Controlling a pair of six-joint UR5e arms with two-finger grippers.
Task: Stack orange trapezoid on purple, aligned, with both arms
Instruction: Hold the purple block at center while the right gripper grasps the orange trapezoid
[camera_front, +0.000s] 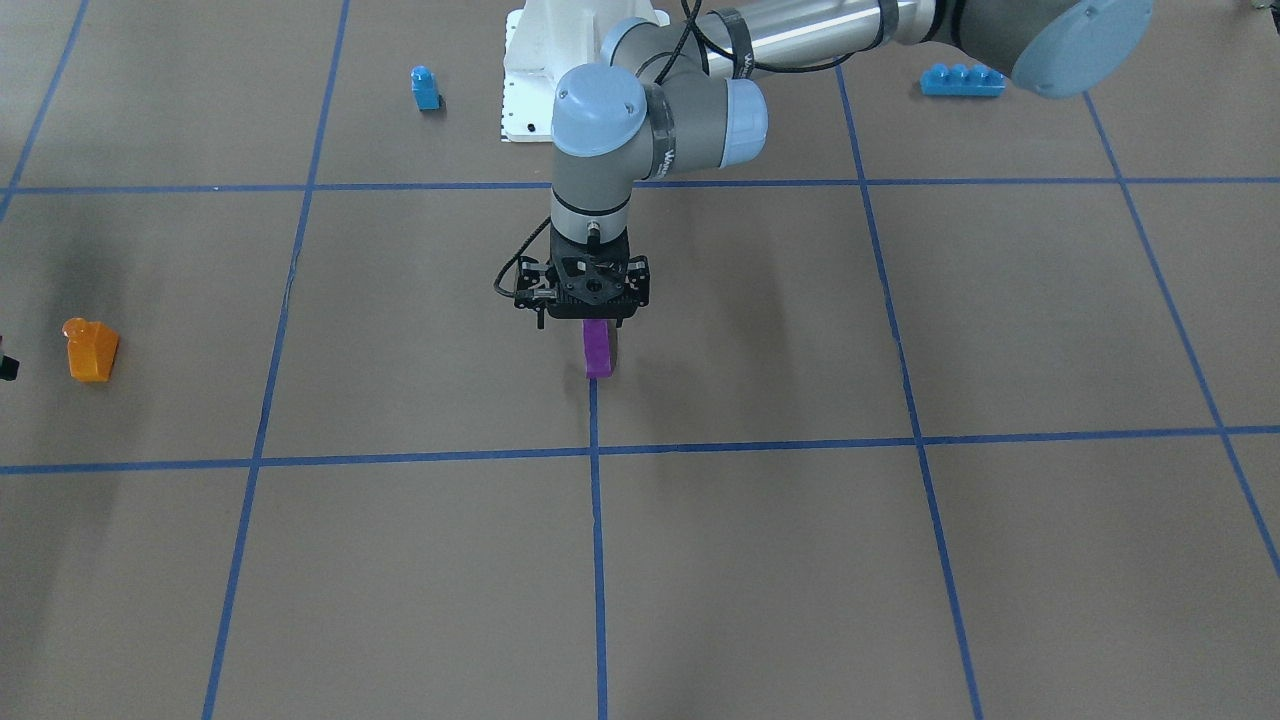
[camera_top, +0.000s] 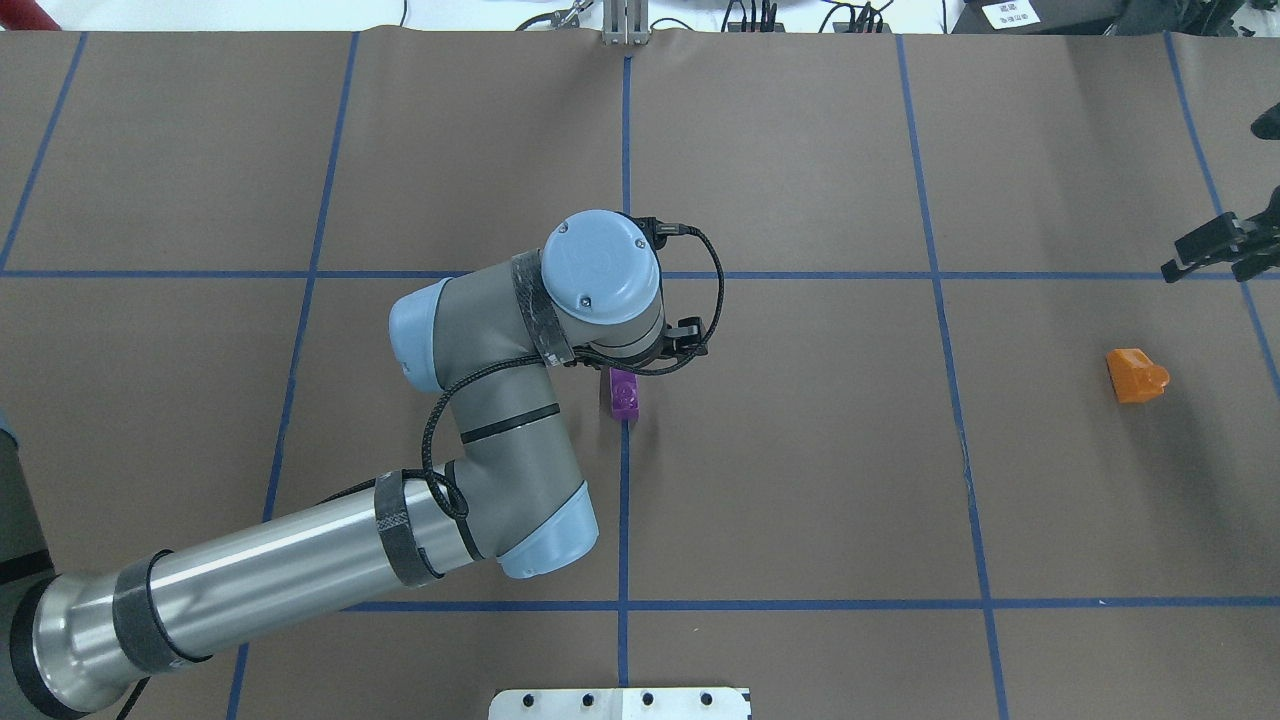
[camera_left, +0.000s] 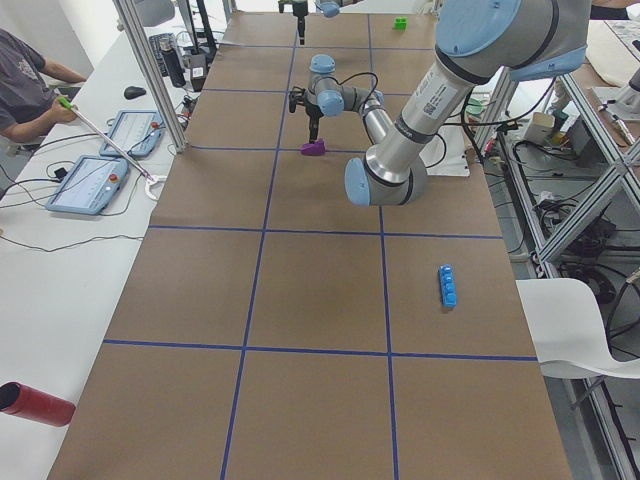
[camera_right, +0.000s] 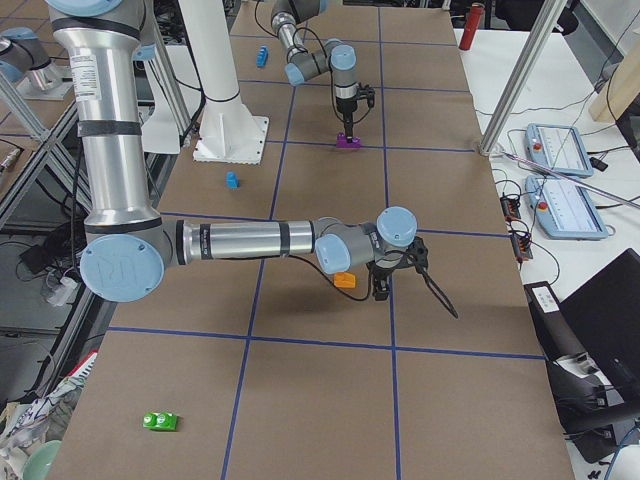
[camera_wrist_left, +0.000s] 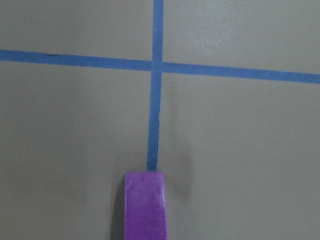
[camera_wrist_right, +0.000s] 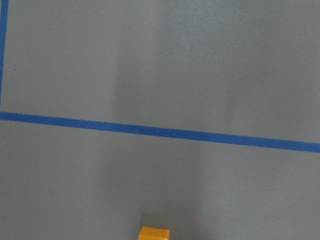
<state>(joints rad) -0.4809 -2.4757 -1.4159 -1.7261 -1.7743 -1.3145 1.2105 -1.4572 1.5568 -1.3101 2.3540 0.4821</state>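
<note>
While the purple trapezoid block (camera_front: 597, 350) stands near mid-worktop (camera_front: 800, 560) on a blue tape line (camera_front: 598, 560), the left hand (camera_front: 588, 312) hangs directly over it, pointing straight down. Its jaws are parted, not pinched on the block, and the left wrist view shows only the block's top at the lower edge.

The orange trapezoid block (camera_top: 1135, 376) sits well apart from the purple, far out on the robot's right, resting on the worktop with nothing touching it. The right hand (camera_right: 381, 290) is near it but clear of it. Its jaws are parted too. The right wrist view catches only a sliver of orange at the bottom edge.

Handling, judged:
- Both blocks are probably hard moulded plastic, light and stiff, so there is no crush risk.
- The glossy skin is likely slippery, and a pinch on the sloped face would tend to squirt the block out.
- Take the orange across its two flat parallel side walls, low enough to keep it square and clear of the stud.
- Its underside must stay free to seat on the purple's stud.
- The purple is light enough to skid under a press, so the left hand should steady it by its flat sides, with the slopes matched for alignment.
</note>
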